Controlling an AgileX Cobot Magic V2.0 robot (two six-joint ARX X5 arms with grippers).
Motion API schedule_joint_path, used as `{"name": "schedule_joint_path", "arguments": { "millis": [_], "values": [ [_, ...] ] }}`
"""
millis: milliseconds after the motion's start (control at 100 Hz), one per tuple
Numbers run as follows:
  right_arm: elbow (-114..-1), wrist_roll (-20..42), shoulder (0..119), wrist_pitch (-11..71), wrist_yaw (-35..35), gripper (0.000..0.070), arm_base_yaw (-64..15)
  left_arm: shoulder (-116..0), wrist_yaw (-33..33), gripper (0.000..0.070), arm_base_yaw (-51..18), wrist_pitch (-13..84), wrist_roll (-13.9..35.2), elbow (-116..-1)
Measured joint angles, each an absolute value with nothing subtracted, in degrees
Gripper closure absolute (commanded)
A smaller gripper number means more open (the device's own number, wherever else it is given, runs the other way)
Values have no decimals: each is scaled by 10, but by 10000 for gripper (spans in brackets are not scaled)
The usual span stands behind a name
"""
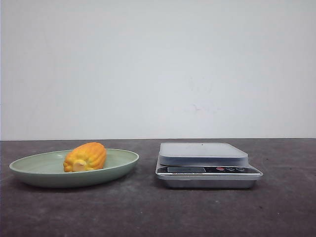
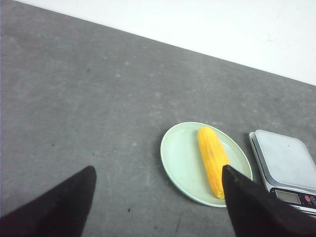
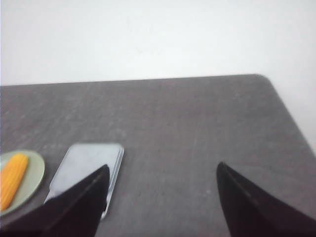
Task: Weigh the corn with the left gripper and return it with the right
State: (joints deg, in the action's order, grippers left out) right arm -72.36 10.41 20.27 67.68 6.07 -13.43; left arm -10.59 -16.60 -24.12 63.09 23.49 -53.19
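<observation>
Front cam: corn (image 1: 85, 157) is lying on its side in a pale green plate (image 1: 118, 163), toward the tabletop's (image 1: 148, 212) left edge. Pale cut end faces the front edge, slightly toward the left. It sits slightly right of centre in the plate.

Digital scale (image 1: 207, 165) is just beside the plate on its right, around the middle of the tabletop, not touching it. There's a small gap between plate rim and scale body. Platform is bare. Display and buttons face the front edge. I can't read the display from here.

No arm shows in the front cam.

Left wrist cam: left gripper (image 2: 158, 175) is open, fingers spread wide, nothing between them. It hangs above the tabletop, off toward the left edge from the plate. One finger (image 2: 256, 207) overlaps the plate rim and the scale corner in the view, but I can't tell height, and no contact is visible. Corn (image 2: 213, 160) shows full length here, running along the plate (image 2: 180, 158) in its scale-side half. Scale (image 2: 286, 163) is partly cut off at the frame edge.

Right wrist cam: right gripper (image 3: 162, 170) is also open, wide gap, holding nothing. It's above the tabletop with the scale (image 3: 89, 163) partly behind one finger (image 3: 79, 207). Corn (image 3: 11, 180) and plate (image 3: 34, 173) are at the frame edge, left of the scale. The rounded far right corner of the tabletop is visible. The view is slightly blurred.
</observation>
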Motion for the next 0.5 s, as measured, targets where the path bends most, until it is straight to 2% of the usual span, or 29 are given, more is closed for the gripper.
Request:
{"name": "schedule_joint_path", "arguments": {
  "millis": [50, 130, 150, 190, 230, 500],
  "values": [
    [-691, 108, 174, 677, 48, 284, -134, -106, -166, 323, -241, 623, 233, -526],
    [-640, 112, 136, 674, 34, 365, -133, -106, -166, 539, -241, 610, 228, -522],
    [-625, 115, 127, 672, 32, 414, -131, -106, -166, 608, -241, 607, 225, -521],
    [-602, 120, 116, 670, 32, 538, -131, -106, -166, 700, -241, 600, 221, -518],
    [-586, 124, 109, 667, 32, 699, -131, -106, -166, 700, -241, 592, 218, -515],
    [-515, 136, 99, 615, 26, 693, -131, -106, -151, 700, -241, 555, 203, -502]
  ]
}}
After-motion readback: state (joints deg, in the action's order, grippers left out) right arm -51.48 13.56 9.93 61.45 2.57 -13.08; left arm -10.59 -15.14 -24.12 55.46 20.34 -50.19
